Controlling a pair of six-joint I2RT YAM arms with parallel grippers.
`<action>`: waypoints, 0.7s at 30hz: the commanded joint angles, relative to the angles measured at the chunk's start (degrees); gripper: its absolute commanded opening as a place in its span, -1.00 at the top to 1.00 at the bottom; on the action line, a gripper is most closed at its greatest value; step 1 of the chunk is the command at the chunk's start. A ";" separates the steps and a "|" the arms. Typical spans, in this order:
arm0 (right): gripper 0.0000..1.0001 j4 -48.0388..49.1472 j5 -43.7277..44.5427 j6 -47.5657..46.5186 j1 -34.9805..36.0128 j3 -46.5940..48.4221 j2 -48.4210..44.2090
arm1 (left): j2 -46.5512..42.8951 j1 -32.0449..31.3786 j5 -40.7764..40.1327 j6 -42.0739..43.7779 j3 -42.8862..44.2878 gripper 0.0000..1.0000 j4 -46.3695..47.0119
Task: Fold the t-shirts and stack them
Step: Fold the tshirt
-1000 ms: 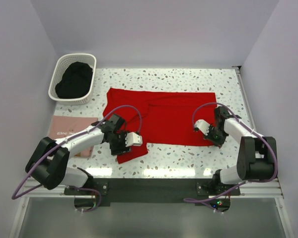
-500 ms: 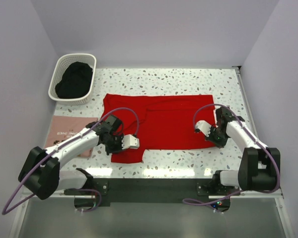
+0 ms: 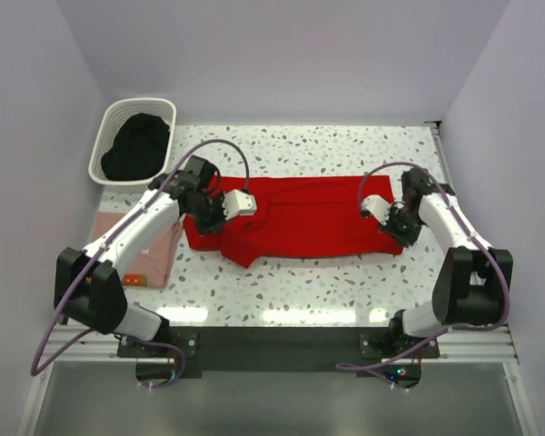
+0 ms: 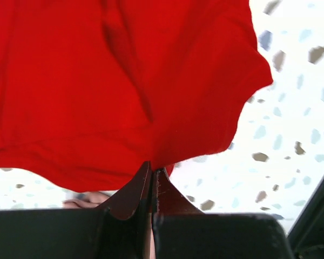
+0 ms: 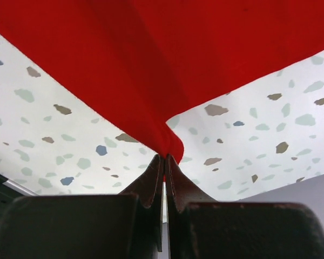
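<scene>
White speckled stone is seen across the table (image 3: 345, 291), and most of its middle is covered by the red t-shirt (image 3: 300, 218), which is bunched into a wide band running left to right. The pink t-shirt (image 3: 159, 254) is laid flat near the table's left edge, just beside the red one and partly hidden under the left arm. A white basket (image 3: 170, 127) is set at the far left corner, with dark cloth (image 3: 134, 145) heaped inside.

From above, the left gripper (image 3: 207, 221) is placed at the red shirt's left end and the right gripper (image 3: 398, 234) at its right end, but the state of the fingers cannot be told from that view.

It is made plain by the wrist views. The left gripper (image 4: 152, 175) is shown with its fingers (image 4: 132, 194) pressed together on a fold of the red t-shirt (image 4: 124, 81), the cloth fanning out from the tips over the table (image 4: 291, 135). The right gripper (image 5: 164, 162) is likewise shown with its fingers (image 5: 151, 186) pinched tight on a gathered edge of the red t-shirt (image 5: 205, 54), which is raised off the table (image 5: 54, 135).
</scene>
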 commanded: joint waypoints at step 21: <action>1.00 -1.12 -1.16 -1.63 -1.50 20.11 19.82 | 27.18 6.89 -1.91 8.82 30.43 1.00 -4.56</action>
